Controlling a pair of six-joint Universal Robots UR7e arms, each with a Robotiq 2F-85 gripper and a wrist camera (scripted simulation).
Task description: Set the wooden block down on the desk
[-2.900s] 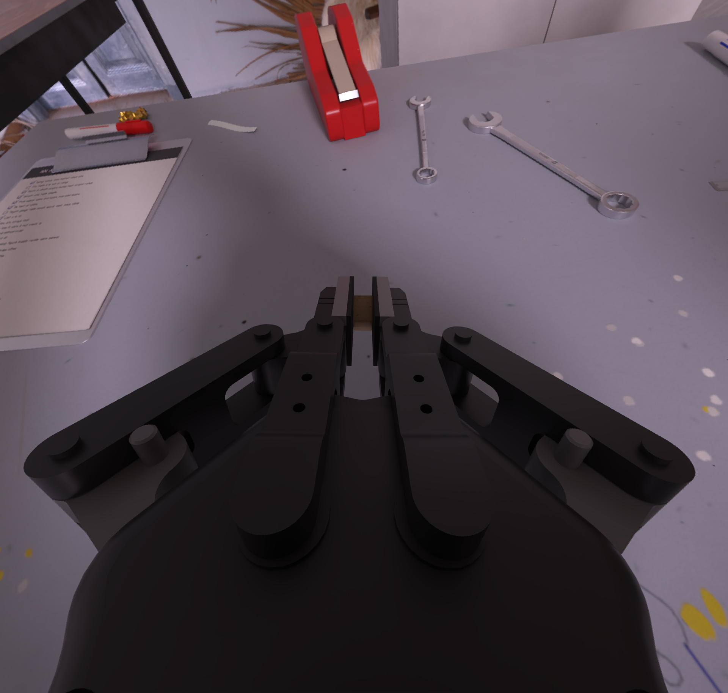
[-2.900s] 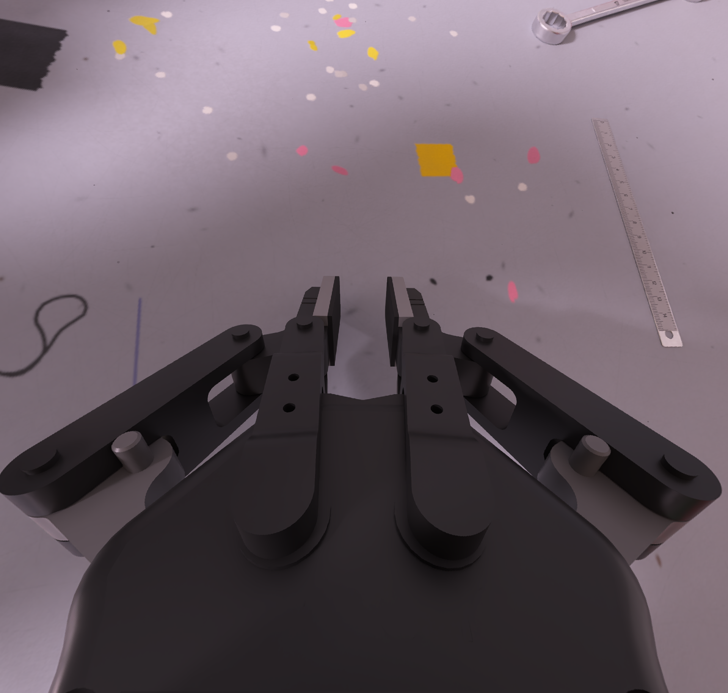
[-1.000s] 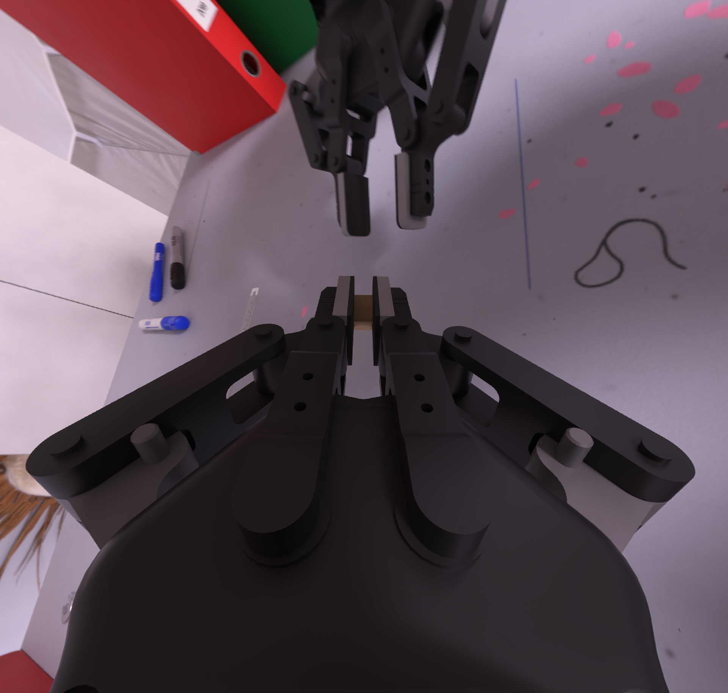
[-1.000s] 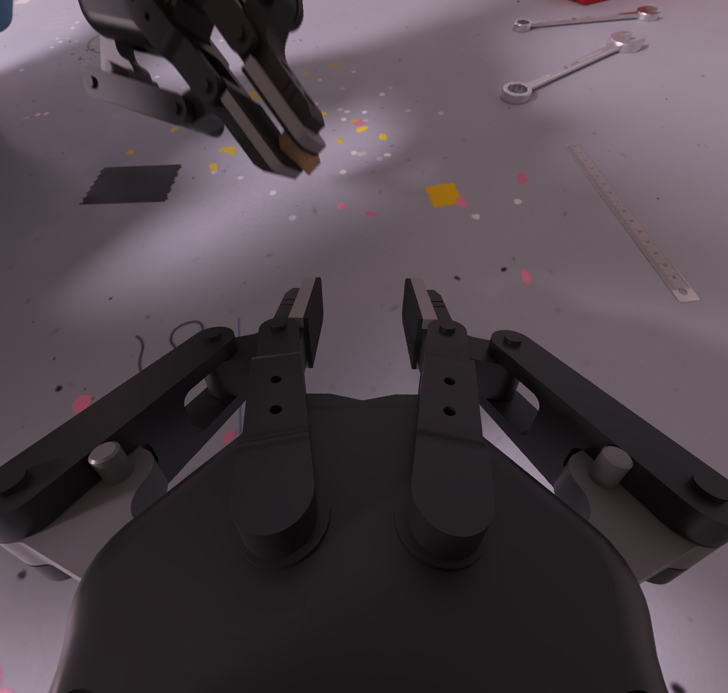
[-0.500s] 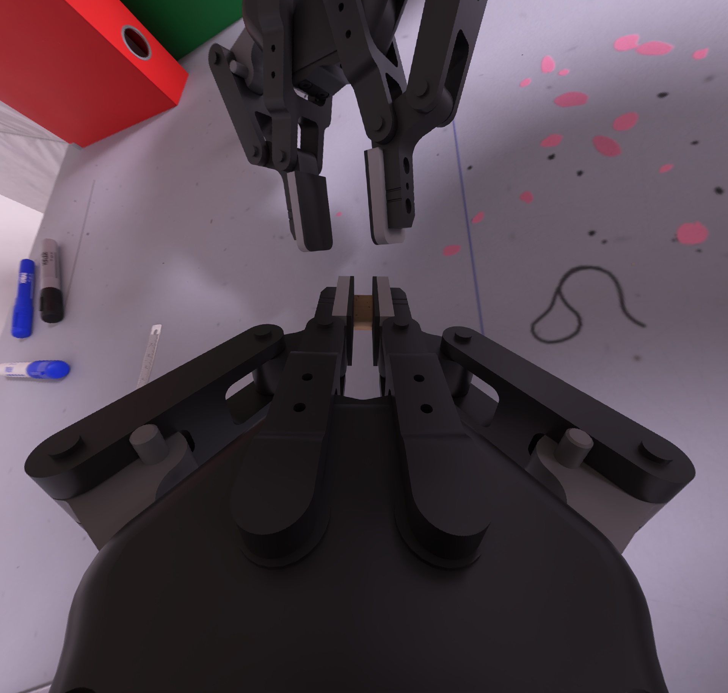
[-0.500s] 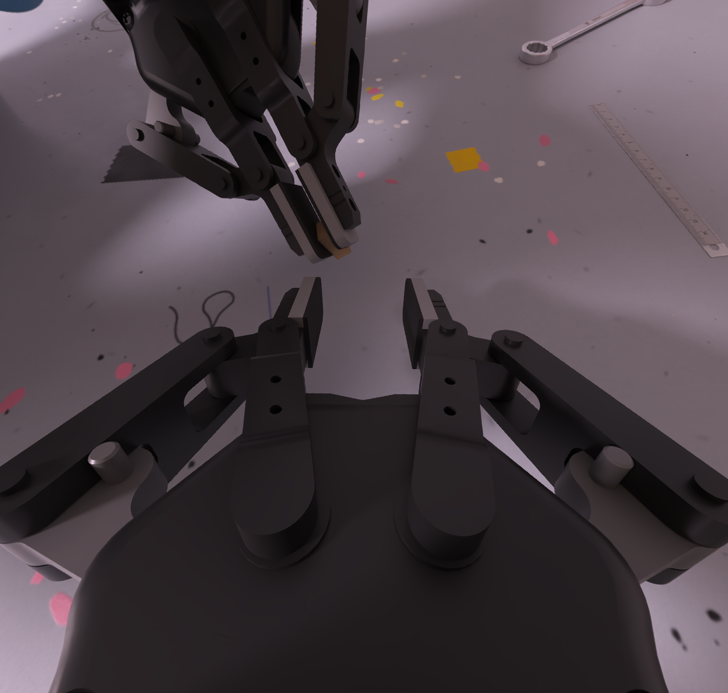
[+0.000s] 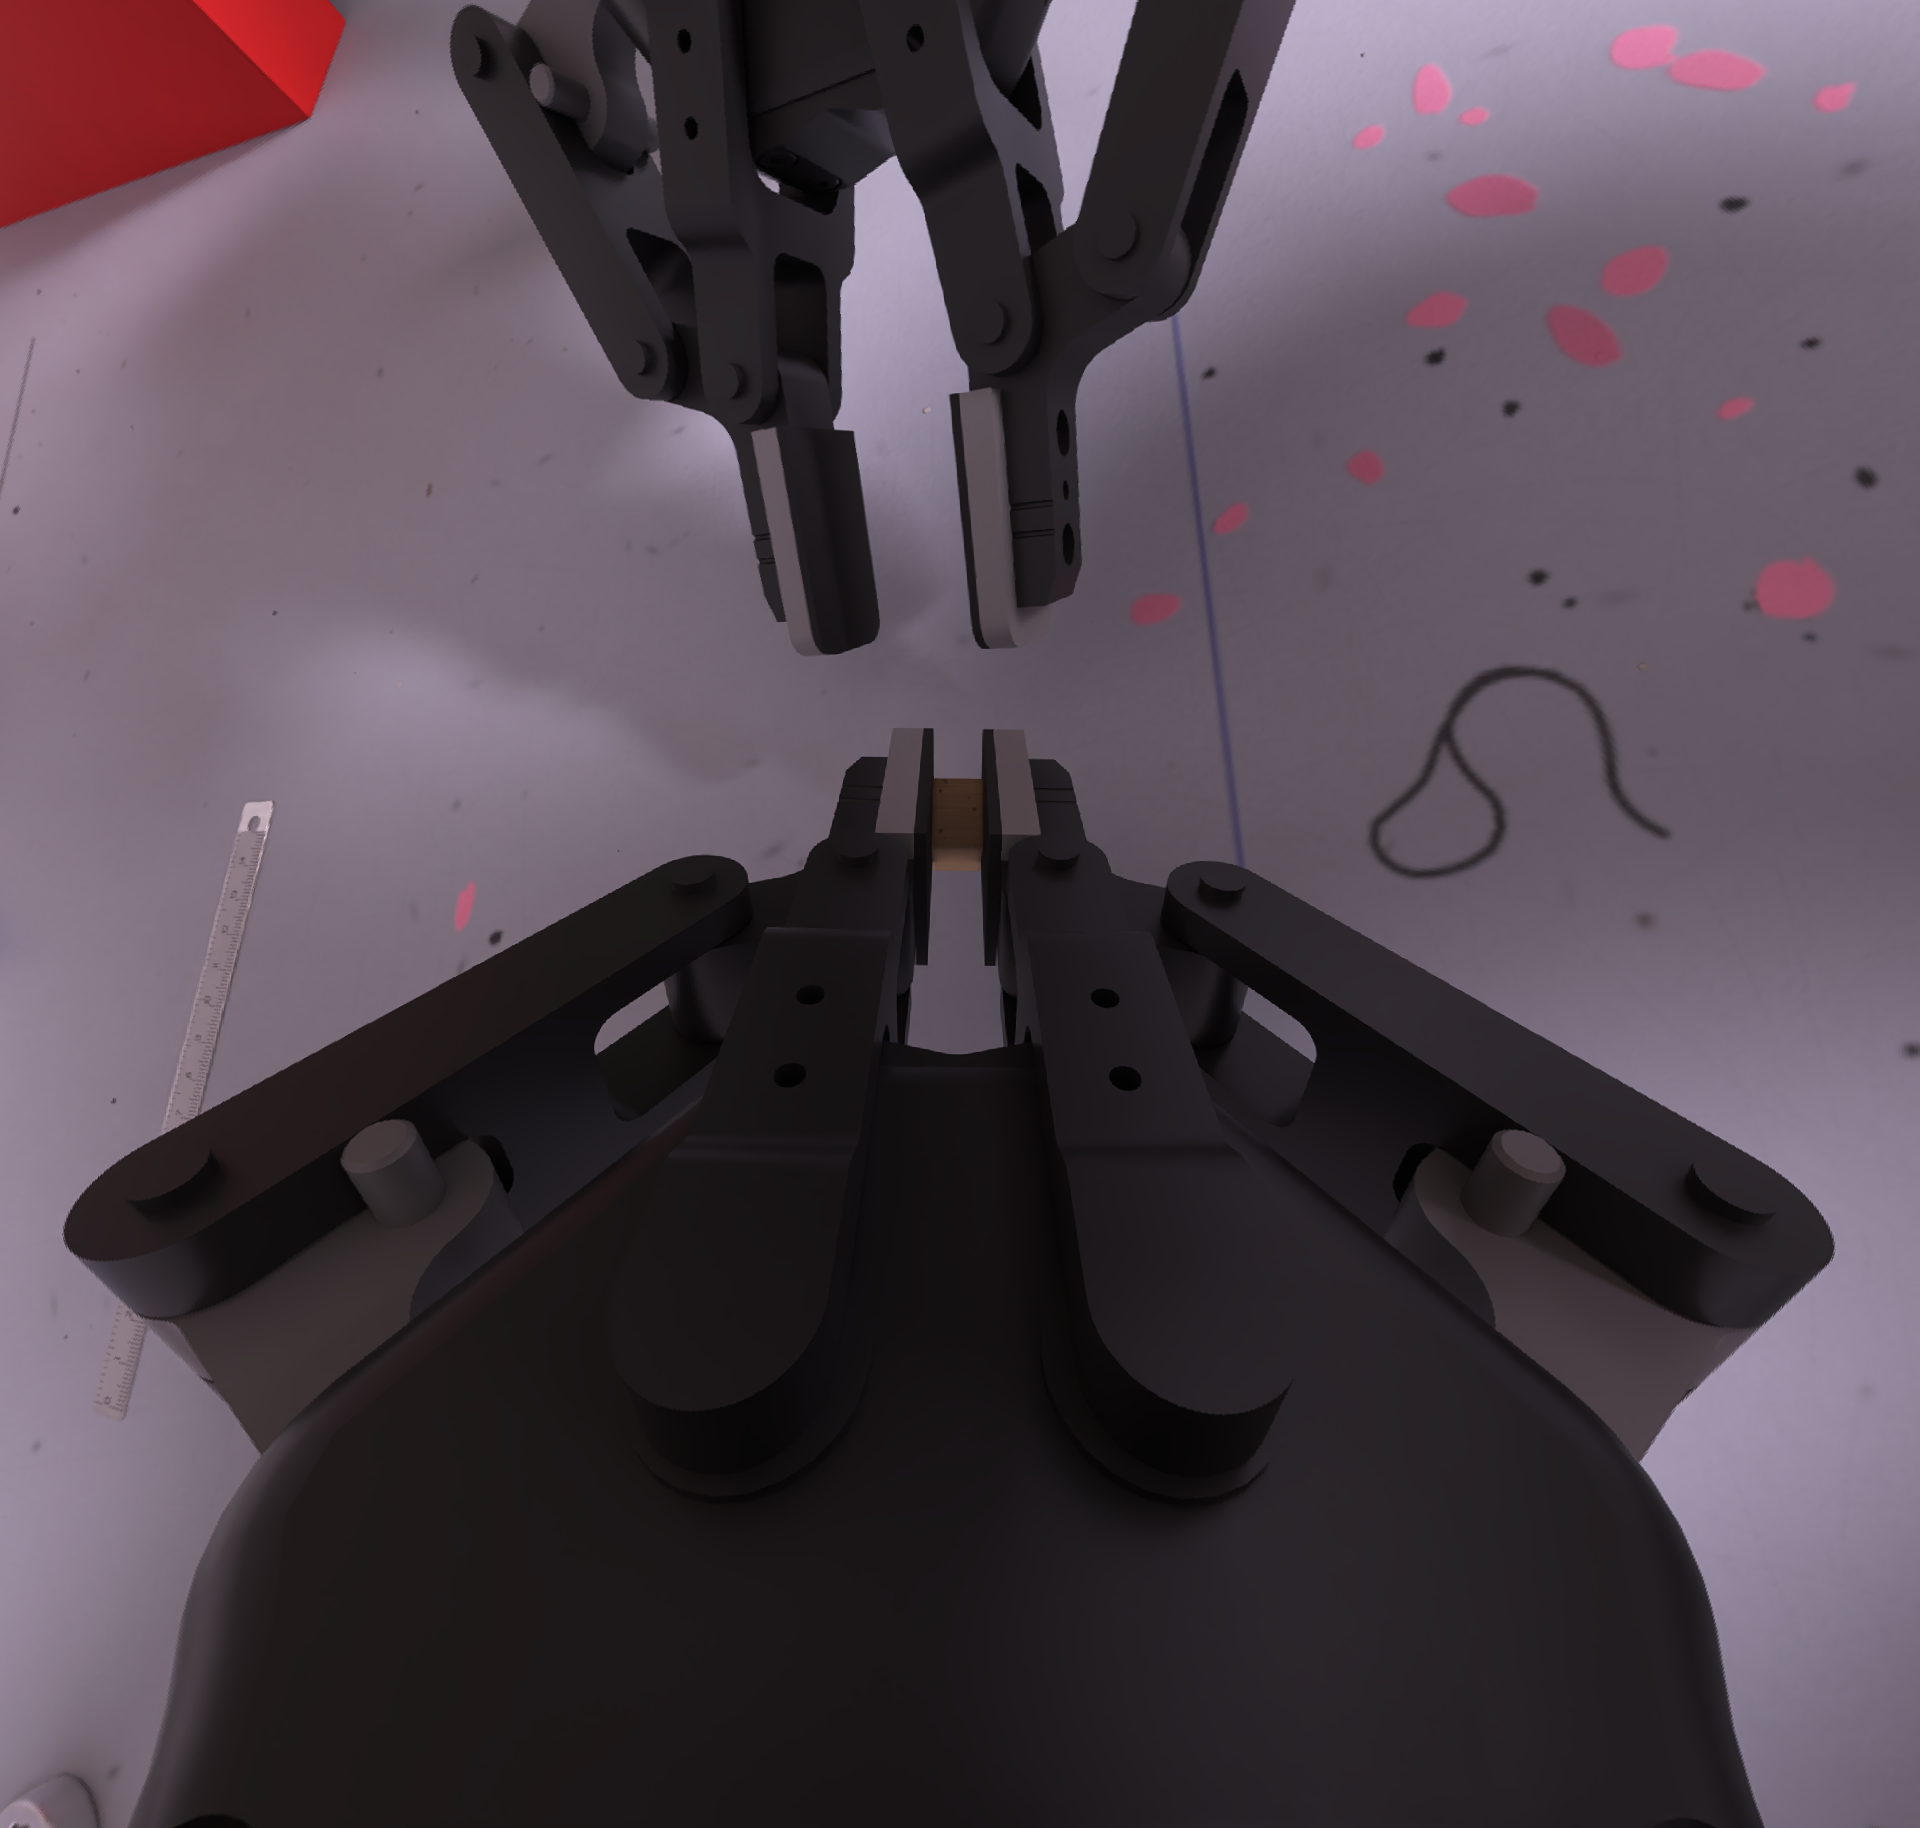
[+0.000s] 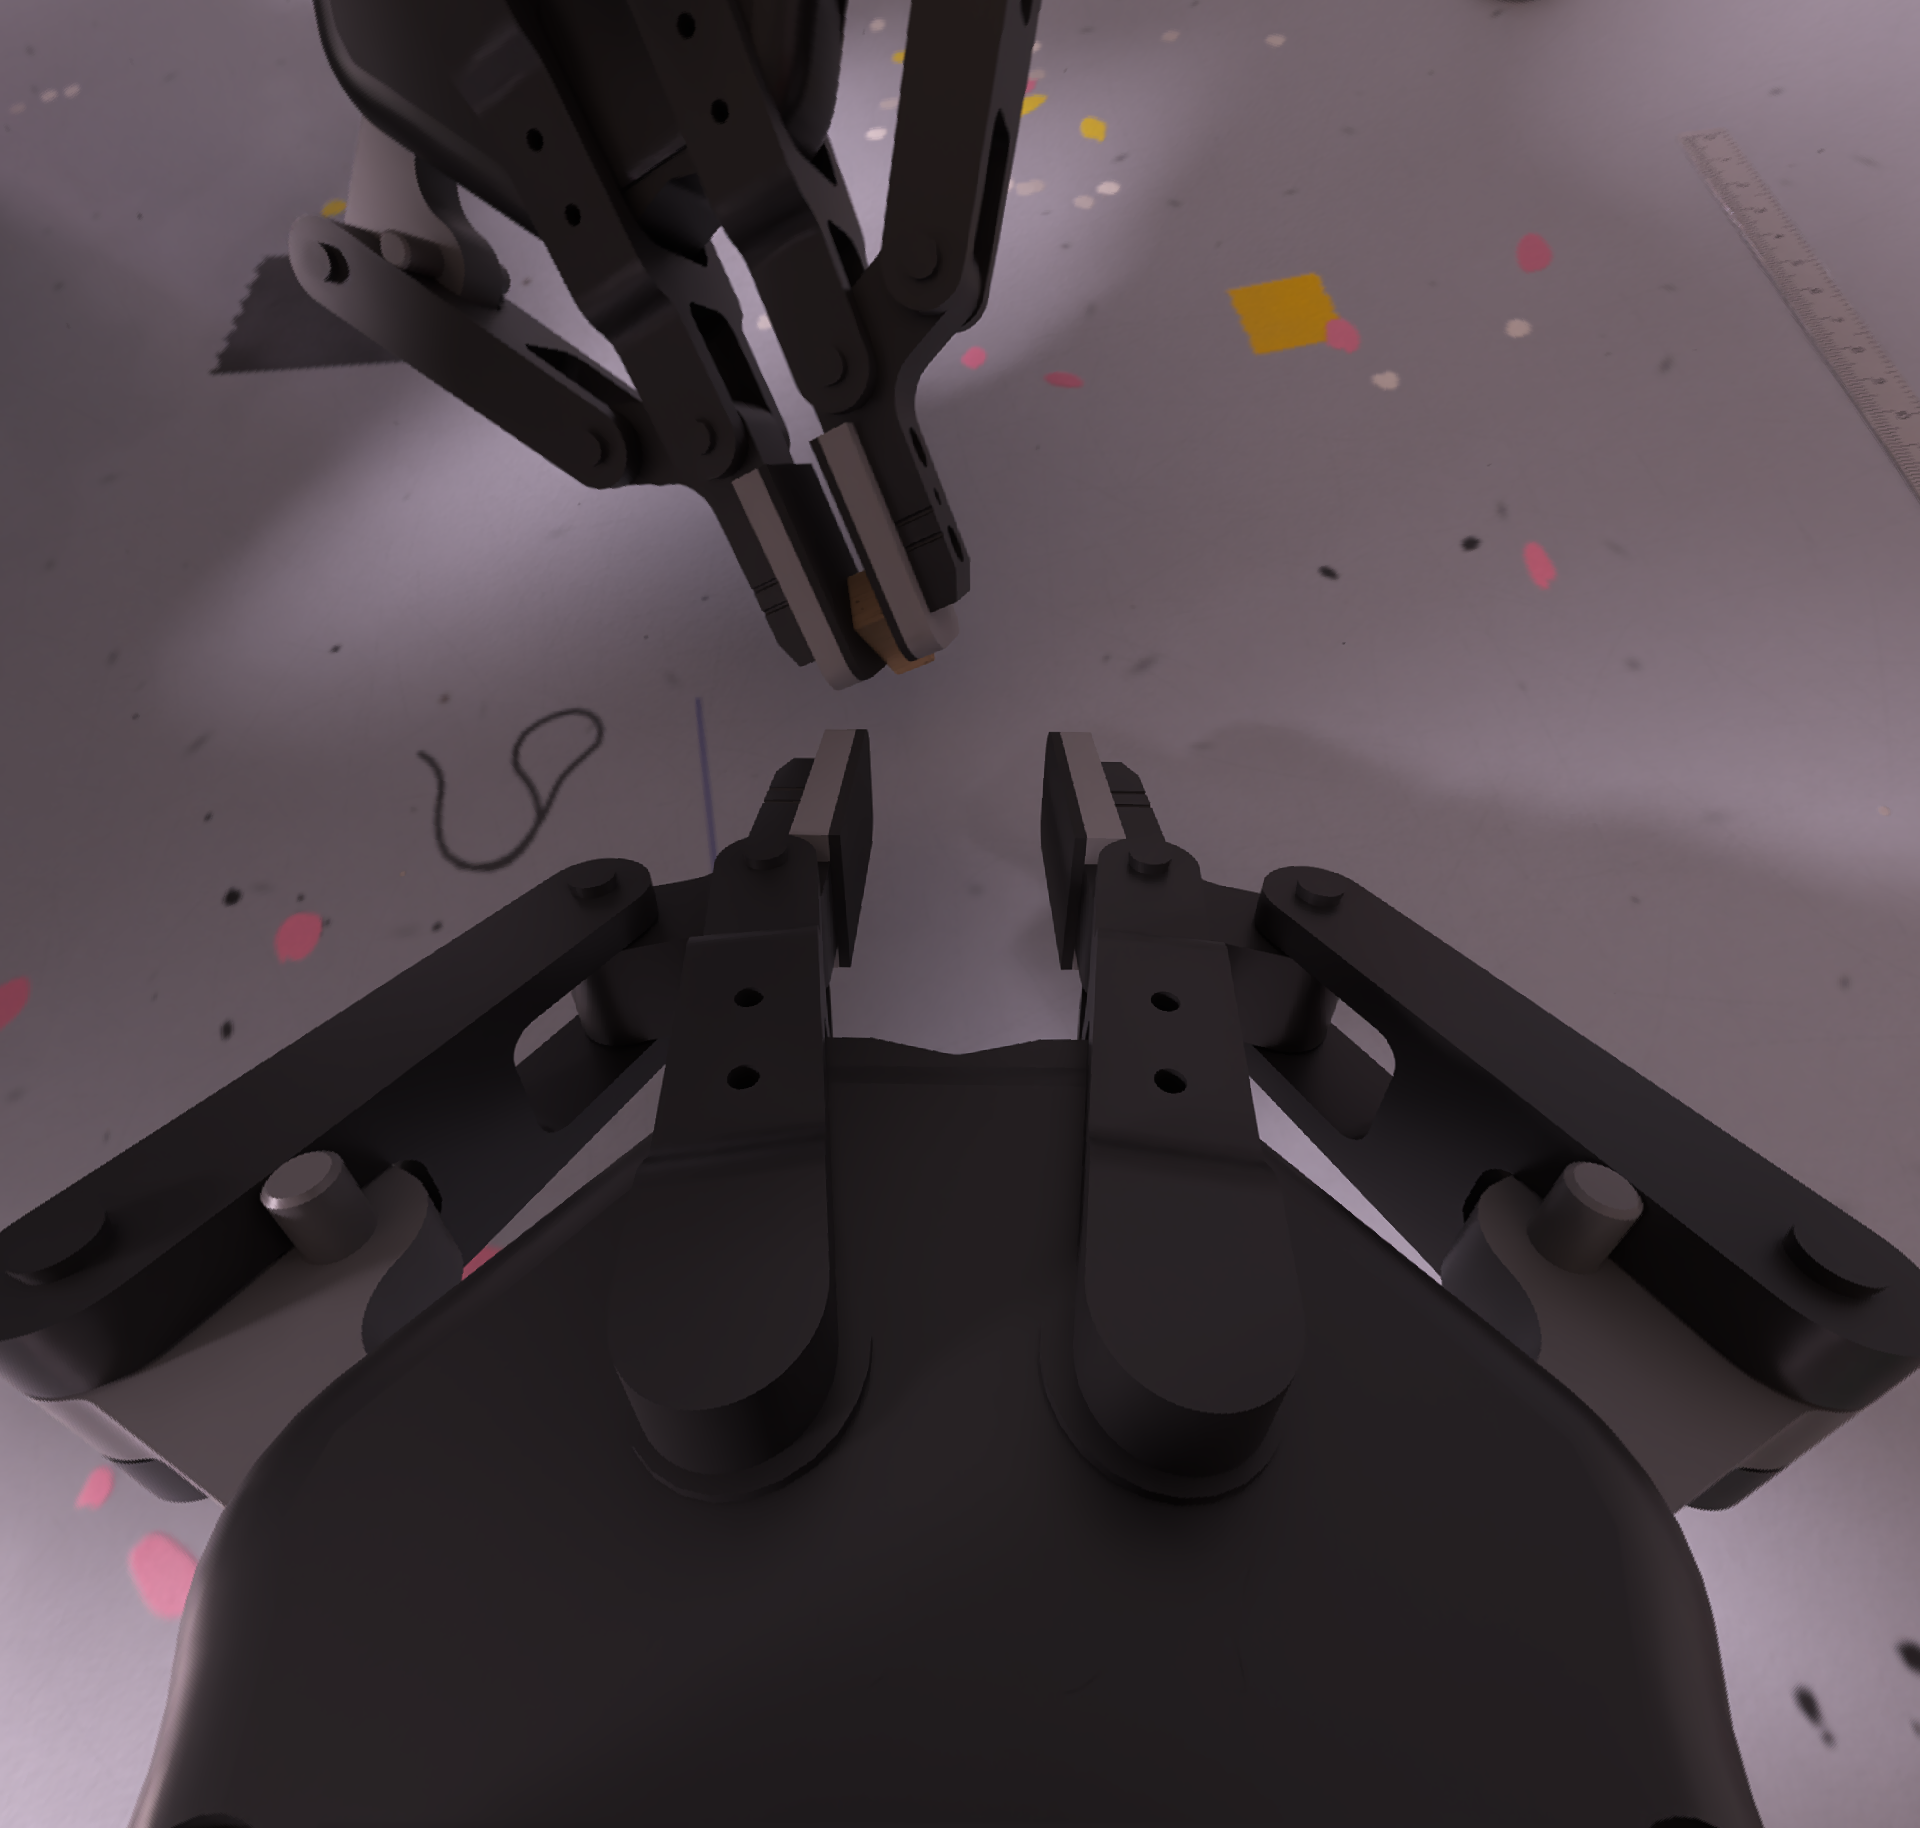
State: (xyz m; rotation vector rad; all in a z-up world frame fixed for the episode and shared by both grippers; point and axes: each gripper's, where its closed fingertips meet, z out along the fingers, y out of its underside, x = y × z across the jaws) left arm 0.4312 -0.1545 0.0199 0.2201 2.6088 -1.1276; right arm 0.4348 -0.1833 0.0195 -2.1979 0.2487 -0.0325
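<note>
The left claw (image 7: 957,776) is clenched on the wooden block (image 7: 957,825), a small tan cube pinched between its pads near their tips, and in the right wrist view the same block (image 8: 878,632) peeks out from between those pads, held above the desk (image 7: 416,635) rather than resting on it. The right claw (image 8: 951,791) is partly open with nothing between its fingers. Half a second ago the two claws faced each other with a wider gap between them; now the right claw (image 7: 902,635) fills more of the left wrist view, its tips just beyond the block, and the red folder (image 7: 135,74) has slid further toward the corner of that view. The block has kept its place in the grip throughout. This closing-in looks like the lead-up to a handover, with the right claw's opening lined up roughly on the block, so the task is probably at a middle stage: the block has not yet reached the desk. The next move would call for the right fingers to straddle the cube on its free sides before the left lets go. The risk I see is that so little of the cube protrudes that the fingers of both claws may collide, or the block may slip and drop among the paint spots (image 8: 1288,311) and the black scribble (image 8: 514,791).
</note>
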